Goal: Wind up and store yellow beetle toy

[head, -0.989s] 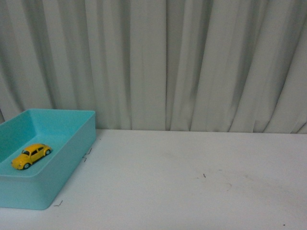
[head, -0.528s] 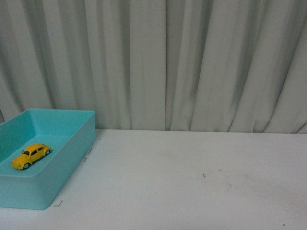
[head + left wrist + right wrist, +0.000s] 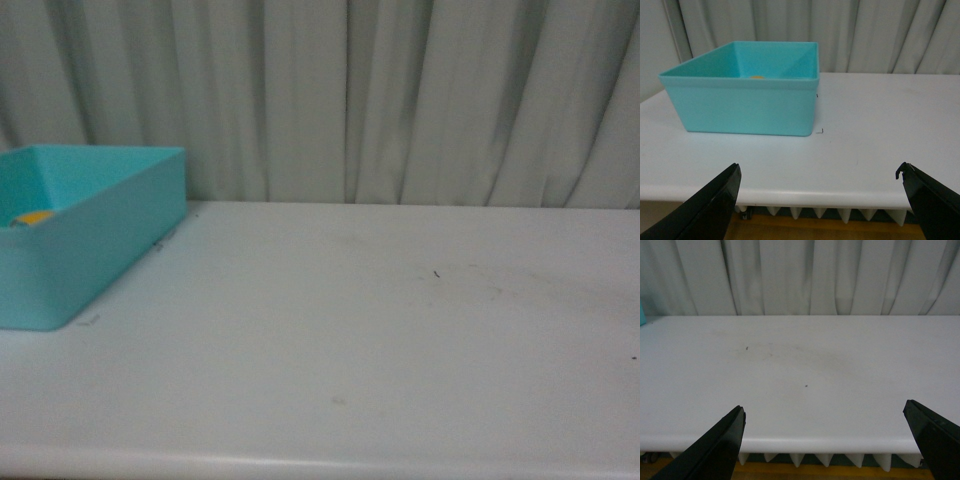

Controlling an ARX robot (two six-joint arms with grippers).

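While the front view is soft and slightly blurred, the layout reads clearly enough. White table (image 3: 380, 340) fills the lower frame; pleated pale curtain (image 3: 400, 100) runs along behind it. Turquoise bin (image 3: 110, 250) sits at about 9 o'clock in the front view, resting on the table near its left side.

Yellow beetle toy (image 3: 37, 216) — only a small yellow sliver shows above the bin's near wall, inside the bin toward its left part. Shape, wheels and orientation cannot be made out from this view. Left wrist view confirms: a small yellow patch (image 3: 757, 77) lies low inside the bin (image 3: 745, 107), just over the near rim, at roughly 11 o'clock from the camera's centre.

Left gripper (image 3: 822, 200): both dark fingers show at the frame's lower corners, spread wide, nothing between them. It sits off the table's near edge, well apart from the bin.

Right gripper (image 3: 832, 442): same posture — fingers wide apart, nothing held, facing bare tabletop (image 3: 805, 370) with a few small dark specks. A thin turquoise edge of the bin shows at 9 o'clock in that view.

Neither arm appears in the front view.
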